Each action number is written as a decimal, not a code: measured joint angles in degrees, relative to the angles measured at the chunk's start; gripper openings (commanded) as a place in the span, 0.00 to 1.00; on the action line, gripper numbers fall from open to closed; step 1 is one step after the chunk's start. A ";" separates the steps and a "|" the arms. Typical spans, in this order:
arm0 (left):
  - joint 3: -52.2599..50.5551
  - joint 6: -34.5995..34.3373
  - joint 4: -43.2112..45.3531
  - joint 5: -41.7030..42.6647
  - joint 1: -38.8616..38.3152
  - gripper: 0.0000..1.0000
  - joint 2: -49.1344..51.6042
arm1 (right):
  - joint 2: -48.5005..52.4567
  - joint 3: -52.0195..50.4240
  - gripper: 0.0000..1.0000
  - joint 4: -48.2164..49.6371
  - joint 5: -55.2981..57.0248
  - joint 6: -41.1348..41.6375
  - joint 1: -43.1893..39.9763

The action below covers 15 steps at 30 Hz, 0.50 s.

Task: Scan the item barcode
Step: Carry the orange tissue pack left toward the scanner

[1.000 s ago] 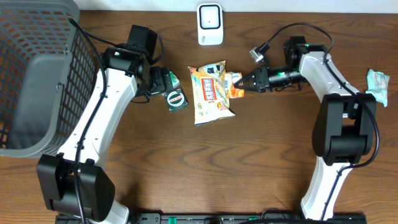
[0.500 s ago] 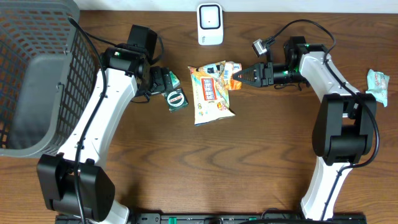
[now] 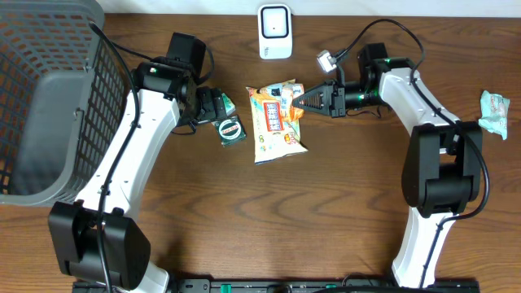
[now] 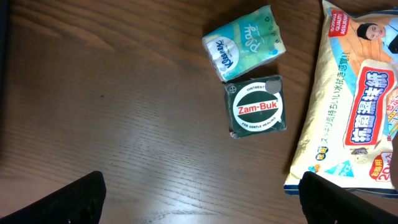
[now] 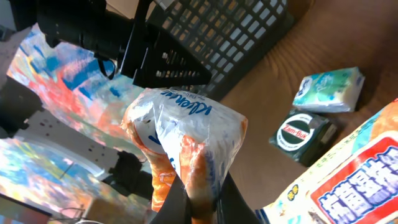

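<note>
Overhead view: a grey plastic mesh basket (image 3: pixel 49 106) sits at the left end of the brown wooden desk (image 3: pixel 326 212), and only its solid grey floor shows inside. A white box-shaped scanner (image 3: pixel 275 31) stands at the far edge. A large yellow-and-white printed bag (image 3: pixel 277 126) lies mid-desk. Just left of it are a dark green Zam-Buk tin (image 3: pixel 231 130) and a teal soft tissue pack (image 3: pixel 223 103), with the tissue pack partly under the left arm. A teal crinkled packet (image 3: pixel 493 110) lies well apart at the right edge.

The right hand (image 3: pixel 298 101) is clamped on a small orange-and-clear crinkly packet (image 3: pixel 290 94), pinching its lower end, as the right wrist view shows. The packet hangs over the large bag's upper right corner, below and to the right of the scanner. The left hand (image 3: pixel 213 109) hovers over the tissue pack with its fingers (image 4: pixel 68 199) spread wide and nothing between them.

Since a second ago the right hand has carried the packet leftward and slightly toward the far edge, from beside the bag to over it. The left arm, tin and tissue pack have stayed put.
</note>
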 measured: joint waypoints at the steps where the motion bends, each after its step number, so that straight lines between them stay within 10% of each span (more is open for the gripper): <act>1: 0.00 0.00 0.00 0.00 0.00 0.98 0.00 | 0.00 0.02 0.01 0.20 0.00 -0.11 0.00; 15: 0.00 0.00 0.00 0.00 0.02 0.98 0.00 | 0.00 0.02 0.01 0.33 0.72 -0.68 0.00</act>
